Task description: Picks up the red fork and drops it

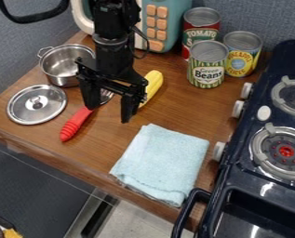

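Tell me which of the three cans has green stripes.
The front can, nearest the towel; its label alone is striped green. The red can and yellow can stand farther back.

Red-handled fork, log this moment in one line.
black two-finger gripper: open | red-handled metal fork: ungripped, on brown wooden counter, beside round silver lid

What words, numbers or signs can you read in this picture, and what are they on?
"Green Beans": on the striped can in front.
"TOMATO": on the red can behind it. Under that is an "S", and the striped can hides the rest of the word.
The yellow and blue can has a word too, but it's too blurred to read for sure.
I can't make out any numbers or signs on the orange buttons.
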Robot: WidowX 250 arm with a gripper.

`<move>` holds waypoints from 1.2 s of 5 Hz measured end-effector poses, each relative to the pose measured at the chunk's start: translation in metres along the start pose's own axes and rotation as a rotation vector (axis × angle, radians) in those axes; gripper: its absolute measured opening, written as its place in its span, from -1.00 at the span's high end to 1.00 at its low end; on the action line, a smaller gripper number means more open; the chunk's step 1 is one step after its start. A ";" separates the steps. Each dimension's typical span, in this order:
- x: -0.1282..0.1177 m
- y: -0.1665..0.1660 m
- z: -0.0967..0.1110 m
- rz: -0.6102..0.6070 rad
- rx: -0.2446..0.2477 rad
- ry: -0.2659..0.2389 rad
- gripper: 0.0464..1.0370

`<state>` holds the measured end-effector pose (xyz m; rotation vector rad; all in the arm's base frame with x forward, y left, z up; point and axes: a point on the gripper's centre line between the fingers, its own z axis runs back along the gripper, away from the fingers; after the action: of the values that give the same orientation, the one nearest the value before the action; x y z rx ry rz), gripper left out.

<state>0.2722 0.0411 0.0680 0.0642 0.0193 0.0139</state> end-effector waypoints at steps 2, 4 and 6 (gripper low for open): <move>0.000 0.016 -0.007 0.023 -0.006 0.022 -0.93; -0.002 0.045 -0.019 0.057 0.023 0.067 -0.93; 0.012 0.057 -0.030 -0.005 0.072 0.083 -0.93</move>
<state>0.2827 0.1002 0.0415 0.1360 0.1027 0.0106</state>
